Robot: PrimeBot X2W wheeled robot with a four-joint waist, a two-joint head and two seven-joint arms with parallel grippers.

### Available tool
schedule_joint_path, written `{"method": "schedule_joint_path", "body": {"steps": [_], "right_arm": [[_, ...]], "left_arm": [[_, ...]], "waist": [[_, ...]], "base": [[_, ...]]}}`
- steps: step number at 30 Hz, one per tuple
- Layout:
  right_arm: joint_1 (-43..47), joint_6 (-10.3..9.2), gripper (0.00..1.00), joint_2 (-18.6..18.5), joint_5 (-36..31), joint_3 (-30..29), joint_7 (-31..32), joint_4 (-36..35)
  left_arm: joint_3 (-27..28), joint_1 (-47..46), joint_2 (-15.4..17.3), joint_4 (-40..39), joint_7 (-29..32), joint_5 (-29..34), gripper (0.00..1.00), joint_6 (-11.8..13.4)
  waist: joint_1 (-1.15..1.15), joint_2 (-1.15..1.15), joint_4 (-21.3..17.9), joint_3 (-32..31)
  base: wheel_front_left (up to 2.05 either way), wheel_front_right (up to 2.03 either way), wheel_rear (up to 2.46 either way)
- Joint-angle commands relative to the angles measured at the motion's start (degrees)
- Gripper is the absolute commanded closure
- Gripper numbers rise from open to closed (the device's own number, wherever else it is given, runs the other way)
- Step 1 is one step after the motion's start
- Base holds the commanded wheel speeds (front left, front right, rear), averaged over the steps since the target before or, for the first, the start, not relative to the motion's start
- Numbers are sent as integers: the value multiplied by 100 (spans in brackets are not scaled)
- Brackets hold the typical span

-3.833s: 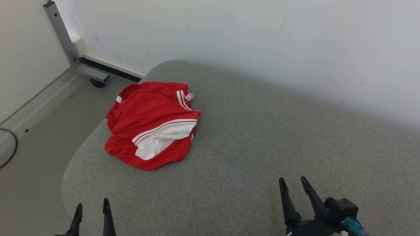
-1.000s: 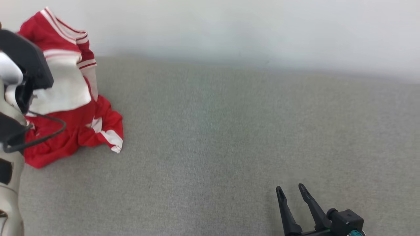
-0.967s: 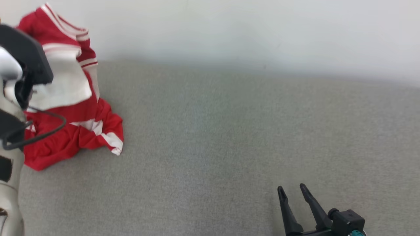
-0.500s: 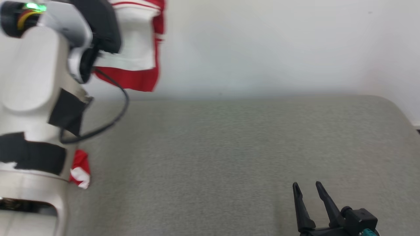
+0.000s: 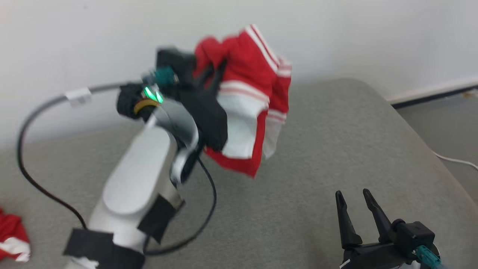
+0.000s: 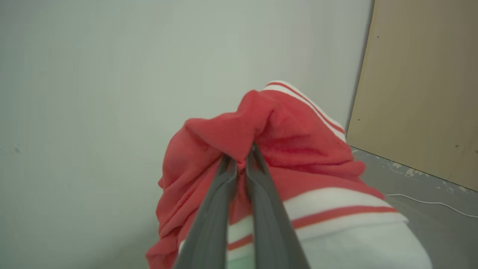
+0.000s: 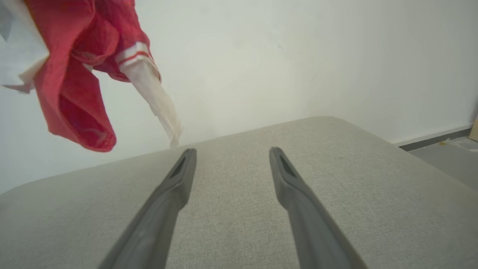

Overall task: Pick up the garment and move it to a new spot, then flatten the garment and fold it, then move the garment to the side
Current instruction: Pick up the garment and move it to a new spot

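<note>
Left gripper (image 6: 241, 158) pinched shut on the lifted red garment (image 5: 246, 97); right gripper (image 5: 353, 196) wide open, empty. Lower it hem first onto mid cushion (image 5: 336, 149).

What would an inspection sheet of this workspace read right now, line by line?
Surface: grey padded top, rounded corner at the right.
Job's things: garment, red and white, held up above the surface.
Clutter: cloth scrap, red and white, at the head view's left edge; cannot tell whether it joins the garment.
Grippers: left gripper shut on the garment; right gripper open, empty.
Cables: black cable looping from the left arm; white cable on the floor.
Surroundings: wall, baseboard, tan panel.
</note>
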Motion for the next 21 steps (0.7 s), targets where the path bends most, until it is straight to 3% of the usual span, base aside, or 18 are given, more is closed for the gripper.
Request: {"method": "schedule_joint_path", "body": {"steps": [1,8,21], "right_arm": [[-34,7,0,12,-17,12,12,-34],[-42,7,0,13,72,73,39,-76],[-89,7,0,13,134,196,11,40]], "left_arm": [[-35,115,-13,-61,-55,2,100,43],[-413,1072,-46,52,-227,14,100,294],[-513,1989,6,1130,-959,-9,100,524]], "waist": [[0,0,-455,299],[0,0,-512,517],[0,0,30,545]], "base": [[0,0,0],[0,0,0],[0,0,0]]}}
